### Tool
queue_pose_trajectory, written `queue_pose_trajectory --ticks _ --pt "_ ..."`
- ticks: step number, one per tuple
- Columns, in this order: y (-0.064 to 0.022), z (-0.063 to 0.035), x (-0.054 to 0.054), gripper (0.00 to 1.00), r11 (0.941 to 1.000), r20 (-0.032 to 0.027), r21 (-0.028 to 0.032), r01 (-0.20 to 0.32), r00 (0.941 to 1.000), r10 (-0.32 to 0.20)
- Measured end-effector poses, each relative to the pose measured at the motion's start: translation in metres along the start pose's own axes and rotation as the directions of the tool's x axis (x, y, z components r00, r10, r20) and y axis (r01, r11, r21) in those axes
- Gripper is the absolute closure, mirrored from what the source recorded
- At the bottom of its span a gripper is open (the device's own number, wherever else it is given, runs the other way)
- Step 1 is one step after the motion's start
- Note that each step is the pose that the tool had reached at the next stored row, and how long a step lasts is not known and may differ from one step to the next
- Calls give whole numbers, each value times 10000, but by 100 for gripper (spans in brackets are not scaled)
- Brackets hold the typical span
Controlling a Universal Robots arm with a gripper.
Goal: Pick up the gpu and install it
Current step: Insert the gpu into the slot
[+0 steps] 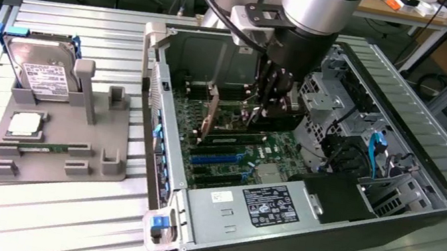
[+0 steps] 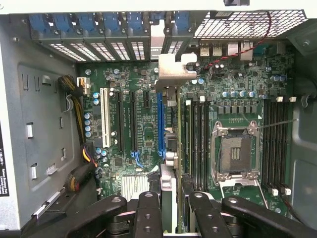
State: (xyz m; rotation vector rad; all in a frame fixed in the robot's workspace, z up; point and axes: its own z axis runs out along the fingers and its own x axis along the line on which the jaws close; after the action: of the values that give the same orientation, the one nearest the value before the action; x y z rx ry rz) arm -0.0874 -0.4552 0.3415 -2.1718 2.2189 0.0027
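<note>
The gpu (image 1: 239, 111) is a thin dark card standing on edge inside the open computer case (image 1: 156, 155). My gripper (image 1: 269, 106) reaches down into the case and is shut on it. In the wrist view the gpu (image 2: 171, 148) is edge-on, with its silvery bracket (image 2: 173, 69) at the rear slot openings of the case. Its other end sits between my black fingers (image 2: 148, 210), with the gripper (image 2: 173, 208) closed around it. The card hangs just over the motherboard (image 2: 129, 84), alongside the long blue slot (image 2: 160, 124). I cannot tell whether it touches the slot.
A hard drive (image 1: 43, 73), a processor (image 1: 26, 124) and a memory stick (image 1: 36, 148) rest in a grey holder (image 1: 55, 166) at the exterior view's left. Inside the case are the power supply (image 1: 260, 205), drive cages (image 1: 336, 96), cables and the processor socket (image 2: 235, 148).
</note>
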Motion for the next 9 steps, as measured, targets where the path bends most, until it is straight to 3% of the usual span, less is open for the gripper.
queue_pose_trajectory --ticks 9 --pt "1 30 9 73 10000 1 0 0 10000 0"
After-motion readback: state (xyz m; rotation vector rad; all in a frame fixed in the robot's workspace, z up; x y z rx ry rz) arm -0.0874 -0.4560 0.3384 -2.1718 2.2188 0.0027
